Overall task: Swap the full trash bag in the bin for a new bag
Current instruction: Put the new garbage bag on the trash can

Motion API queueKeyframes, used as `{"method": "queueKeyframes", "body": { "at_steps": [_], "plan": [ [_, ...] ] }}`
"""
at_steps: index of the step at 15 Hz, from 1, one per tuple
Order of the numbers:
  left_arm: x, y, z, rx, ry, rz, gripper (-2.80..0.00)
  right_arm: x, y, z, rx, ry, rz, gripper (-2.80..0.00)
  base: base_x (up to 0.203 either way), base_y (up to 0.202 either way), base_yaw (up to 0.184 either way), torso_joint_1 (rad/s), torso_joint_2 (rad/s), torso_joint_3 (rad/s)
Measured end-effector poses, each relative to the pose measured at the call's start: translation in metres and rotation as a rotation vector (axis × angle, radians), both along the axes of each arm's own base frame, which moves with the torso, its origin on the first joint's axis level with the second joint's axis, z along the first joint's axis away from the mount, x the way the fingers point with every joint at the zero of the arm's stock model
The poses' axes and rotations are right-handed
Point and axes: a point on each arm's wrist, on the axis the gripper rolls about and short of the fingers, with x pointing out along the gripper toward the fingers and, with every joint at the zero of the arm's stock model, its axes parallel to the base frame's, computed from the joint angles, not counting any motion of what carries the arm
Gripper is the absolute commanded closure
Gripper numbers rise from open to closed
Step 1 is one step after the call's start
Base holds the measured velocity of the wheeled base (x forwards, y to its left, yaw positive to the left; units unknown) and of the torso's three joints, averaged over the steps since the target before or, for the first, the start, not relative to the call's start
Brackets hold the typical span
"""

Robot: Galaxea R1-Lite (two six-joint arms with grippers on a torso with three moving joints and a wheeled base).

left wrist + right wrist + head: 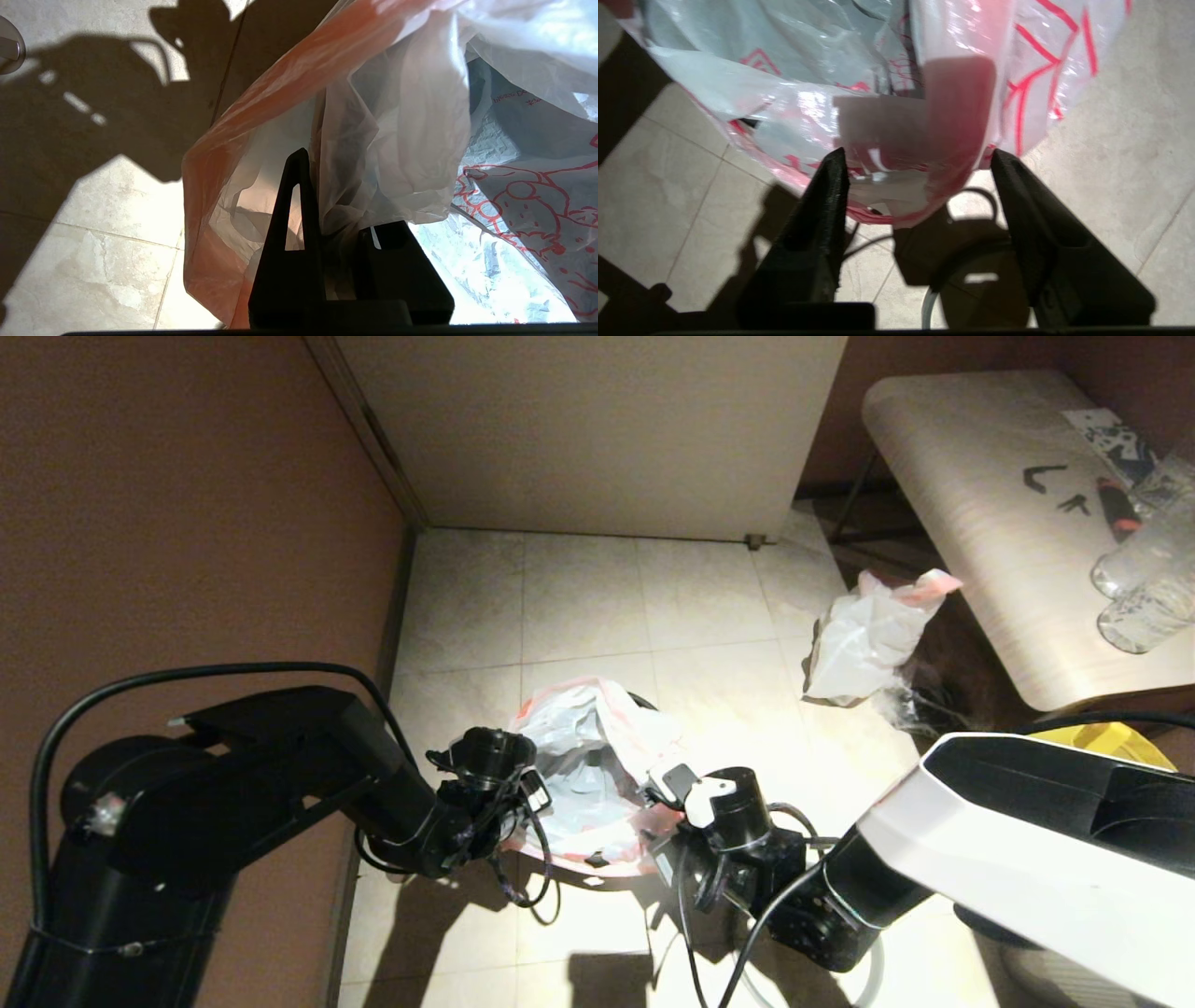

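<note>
The new bag (588,775) is being spread over the bin (638,701), its edge pinched by the left hand (327,205) and lying between the spread fingers of the right hand (915,196), which must next be pressed together on it.

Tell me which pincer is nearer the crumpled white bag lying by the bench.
Right. The right pincer is at the new bag on the side facing the full trash bag; the left pincer grips the new bag's far side.
</note>
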Motion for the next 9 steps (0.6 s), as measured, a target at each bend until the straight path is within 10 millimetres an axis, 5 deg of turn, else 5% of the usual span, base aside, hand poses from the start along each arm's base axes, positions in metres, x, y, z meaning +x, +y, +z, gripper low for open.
{"method": "queueKeyframes", "body": {
  "at_steps": [9],
  "plan": [
    [-0.001, -0.001, -0.001, 0.004, 0.003, -0.005, 0.0, 0.016, 0.026, -0.005, 0.031, -0.055, -0.022, 0.0, 0.0, 0.0, 0.0, 0.0, 0.0, 0.0]
  ]
}}
